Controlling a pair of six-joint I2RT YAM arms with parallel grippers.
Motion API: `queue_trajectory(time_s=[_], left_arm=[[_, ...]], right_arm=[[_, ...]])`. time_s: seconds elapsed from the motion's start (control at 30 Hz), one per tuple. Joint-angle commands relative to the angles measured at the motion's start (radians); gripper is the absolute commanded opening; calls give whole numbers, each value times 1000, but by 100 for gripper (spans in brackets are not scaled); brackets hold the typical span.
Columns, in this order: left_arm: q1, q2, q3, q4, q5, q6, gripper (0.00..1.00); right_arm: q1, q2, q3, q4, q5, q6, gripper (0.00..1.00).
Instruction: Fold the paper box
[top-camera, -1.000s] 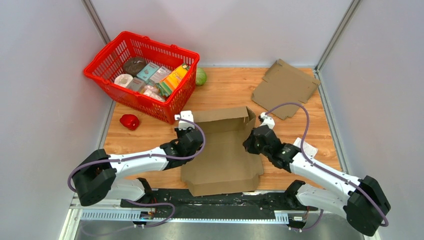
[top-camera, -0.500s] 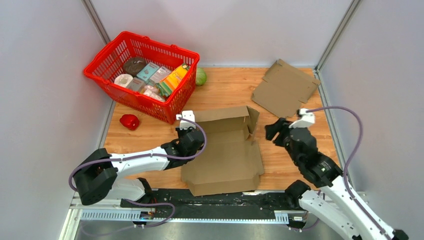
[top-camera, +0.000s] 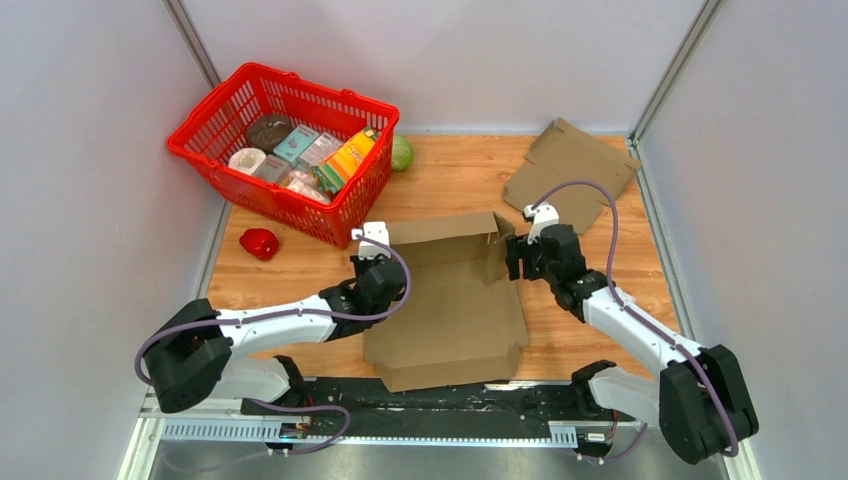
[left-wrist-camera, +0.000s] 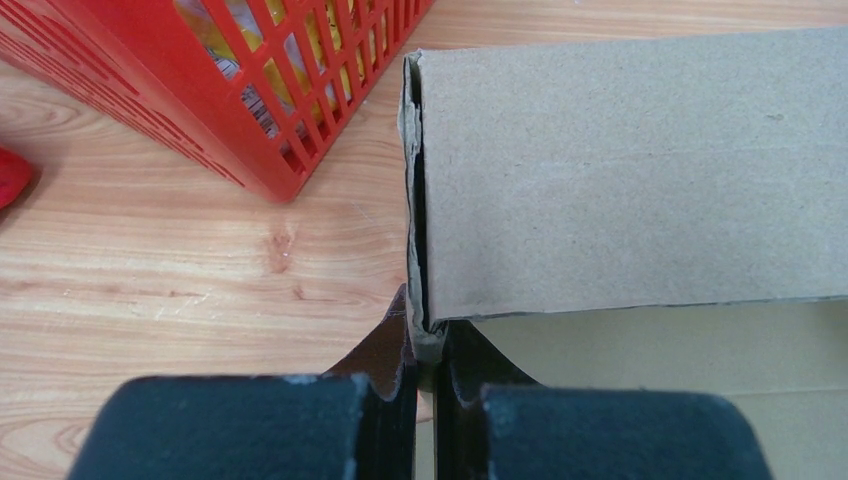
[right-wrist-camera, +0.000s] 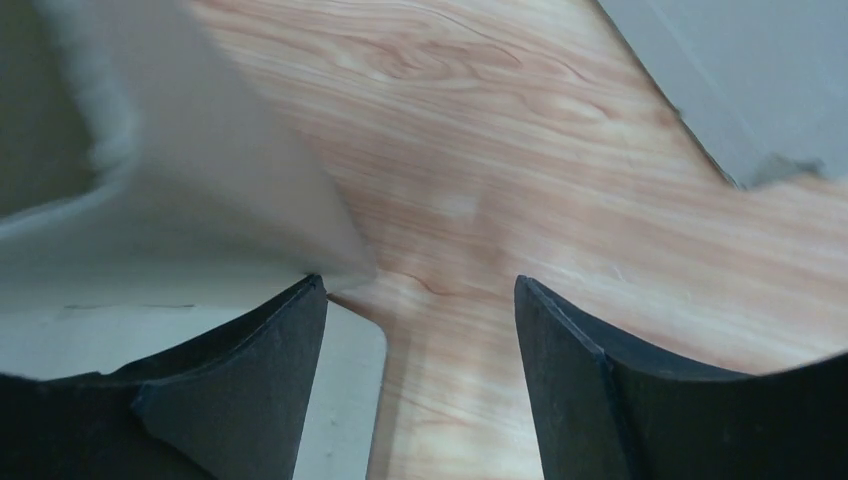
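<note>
Workpiece: paper box (top-camera: 450, 310) lies on the table (top-camera: 460, 180), rear wall raised. Left hand (left-wrist-camera: 425, 345) clamps the wall's left corner, holding it upright. Right hand (right-wrist-camera: 418, 300), fingers apart, apparently addresses the right flap.

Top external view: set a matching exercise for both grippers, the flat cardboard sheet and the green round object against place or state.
1 left gripper
2 right gripper
3 flat cardboard sheet
4 green round object

a far right corner
b shut on the paper box's left wall
c beside the red basket
d open by the box's right flap

Pairs: 1-b, 2-d, 3-a, 4-c
</note>
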Motion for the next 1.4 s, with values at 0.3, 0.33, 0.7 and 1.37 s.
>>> queue_trajectory(time_s=[0.3,0.33,0.7,1.37], left_arm=[[3,-39,-73,-37,72,80,0],[3,-39,-73,-35,72,82,0],[3,-38,-67,-22,75,108,0],[3,-61,-74,-37,81,54,0]], right_arm=[[0,-36,-118,541,-417,-198,60],[1,-33,-124,587,-425,-194,56],[120,127,-111,733,-275,-205,37],[352,389,-59,1050,378,-113,0]])
